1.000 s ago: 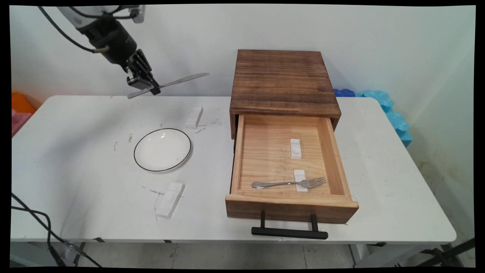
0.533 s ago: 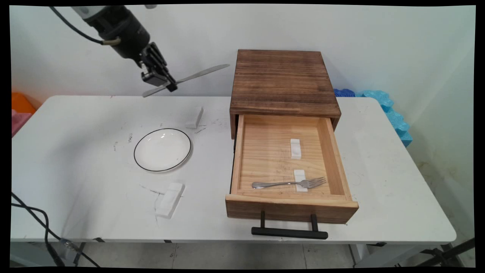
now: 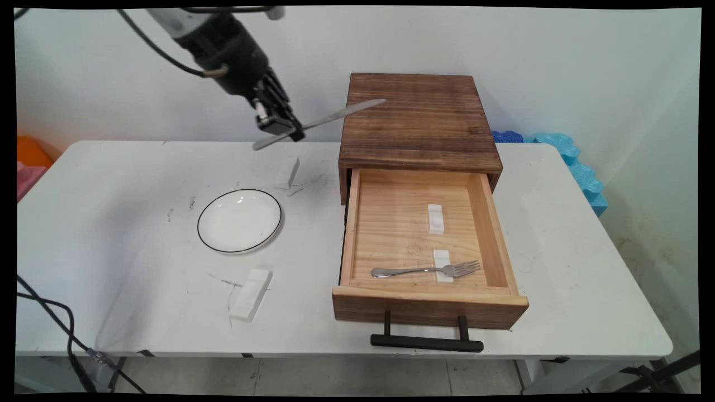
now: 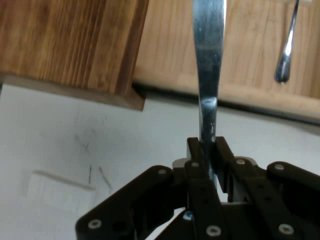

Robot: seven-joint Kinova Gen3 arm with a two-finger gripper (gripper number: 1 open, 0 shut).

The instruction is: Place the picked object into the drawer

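Above the table's far side, left of the wooden box [image 3: 416, 120]: gripper [image 3: 282, 125] clamped on a table knife [image 3: 329, 119], held aloft near level, blade apparently rightward. Open drawer [image 3: 357, 223] to the near right holds a fork [image 3: 427, 271]; grip looks centred, so keep the knife level

knife [image 3: 321, 121] | steel, tilted | aloft, beside dark wooden cabinet [image 3: 416, 120]

Bright even light, soft shadows, hand view slightly blurred

A white arm link ends in a matte black cylindrical wrist and a black two-finger end effector [image 3: 290, 129] of jointed linkage bars studded with silver screw heads. Thin black cables [image 3: 151, 42] loop off it.
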